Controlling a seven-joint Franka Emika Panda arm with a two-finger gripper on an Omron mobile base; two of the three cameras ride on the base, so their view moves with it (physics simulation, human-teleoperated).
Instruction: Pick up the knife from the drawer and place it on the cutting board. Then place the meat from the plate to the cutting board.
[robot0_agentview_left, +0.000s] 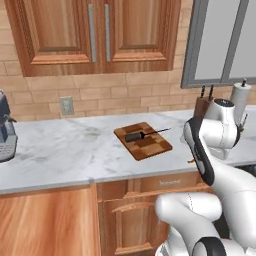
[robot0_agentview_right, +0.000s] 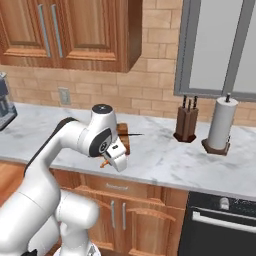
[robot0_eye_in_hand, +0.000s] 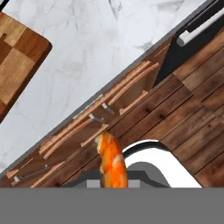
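The knife (robot0_agentview_left: 137, 135), black-handled with a thin dark blade, lies across the checkered cutting board (robot0_agentview_left: 142, 141) on the marble counter; its blade tip (robot0_agentview_right: 136, 134) pokes out past the arm. My gripper (robot0_agentview_right: 106, 162) hangs over the counter's front edge, to the right of the board (robot0_agentview_right: 123, 134), shut on the meat (robot0_eye_in_hand: 113, 159). The meat is a curved orange-red piece with pale streaks, seen as a small orange tip (robot0_agentview_left: 191, 160) behind my arm. The board's corner (robot0_eye_in_hand: 15, 61) shows at the upper left of the hand view. The drawer front (robot0_agentview_left: 167, 183) sits shut below. The plate is out of view.
A knife block (robot0_agentview_right: 186, 122) and a paper towel roll (robot0_agentview_right: 220, 125) stand at the back right of the counter. A coffee machine (robot0_agentview_left: 5, 132) is at the far left. The oven (robot0_agentview_right: 220, 222) with its bar handle (robot0_eye_in_hand: 201, 27) lies below right; cabinet doors (robot0_agentview_left: 125, 220) are under the drawer.
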